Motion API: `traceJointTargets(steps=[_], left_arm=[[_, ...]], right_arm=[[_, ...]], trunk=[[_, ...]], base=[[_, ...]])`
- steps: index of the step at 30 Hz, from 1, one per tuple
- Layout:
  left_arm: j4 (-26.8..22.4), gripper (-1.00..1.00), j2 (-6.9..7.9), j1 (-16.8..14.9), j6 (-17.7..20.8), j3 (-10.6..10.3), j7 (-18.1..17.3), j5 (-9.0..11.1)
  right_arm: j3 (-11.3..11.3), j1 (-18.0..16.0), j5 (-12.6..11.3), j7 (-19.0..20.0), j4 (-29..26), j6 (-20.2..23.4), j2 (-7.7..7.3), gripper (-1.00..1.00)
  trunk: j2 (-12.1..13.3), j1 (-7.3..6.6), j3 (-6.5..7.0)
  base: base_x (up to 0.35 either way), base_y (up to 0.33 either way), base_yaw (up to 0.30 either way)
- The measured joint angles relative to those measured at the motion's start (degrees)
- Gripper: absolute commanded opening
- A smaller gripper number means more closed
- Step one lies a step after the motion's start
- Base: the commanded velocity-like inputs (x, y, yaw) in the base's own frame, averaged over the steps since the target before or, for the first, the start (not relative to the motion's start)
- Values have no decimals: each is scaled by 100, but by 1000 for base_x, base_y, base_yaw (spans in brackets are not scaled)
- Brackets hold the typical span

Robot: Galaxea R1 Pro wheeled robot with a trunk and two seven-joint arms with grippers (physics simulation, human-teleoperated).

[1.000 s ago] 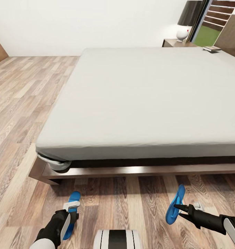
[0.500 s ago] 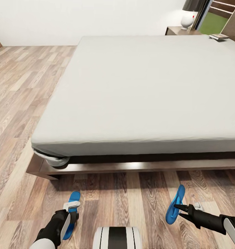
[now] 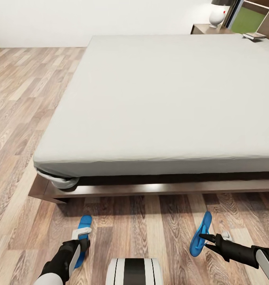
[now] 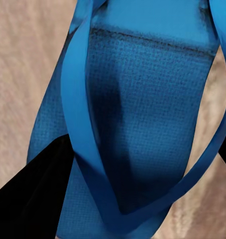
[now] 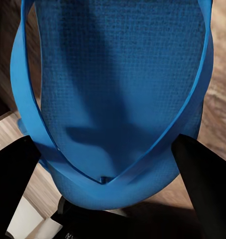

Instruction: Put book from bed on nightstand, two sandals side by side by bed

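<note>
Head view: the whole picture had shifted since a second ago, so the camera moved, not the bed [image 3: 158, 99]; both sandals kept their places in the picture, held in the grippers. Left gripper [image 3: 80, 246] held the left sandal [image 3: 84, 225], right gripper [image 3: 201, 238] the right sandal [image 3: 201, 232], tilted on edge. The book [image 3: 254, 36] lay at the bed's far corner, near the nightstand [image 3: 203, 28]. Bare floor [image 3: 142, 225] between the sandals gave room.

Left wrist: fingers [image 4: 28, 194] closed on the strap, we judged.

Right wrist: fingers [image 5: 202, 169] flanked the sandal's sole; contact we couldn't tell.
</note>
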Motion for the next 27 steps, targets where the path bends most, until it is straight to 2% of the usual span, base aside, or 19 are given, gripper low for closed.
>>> traceJointTargets(steps=[11,23,27], left_arm=[[8,-100,0,0,-64,-6,-14,1],[9,-100,0,0,-65,-7,-5,1],[8,-100,0,0,-65,-7,-3,1]], right_arm=[[0,0,0,1,0,5,0,-100],[-8,0,9,9,-15,3,-10,-100],[-9,0,-1,11,-19,7,-9,-100]], trunk=[[0,0,0],[-16,31,-265],[-16,31,-266]], base=[[0,0,0],[0,0,0],[0,0,0]])
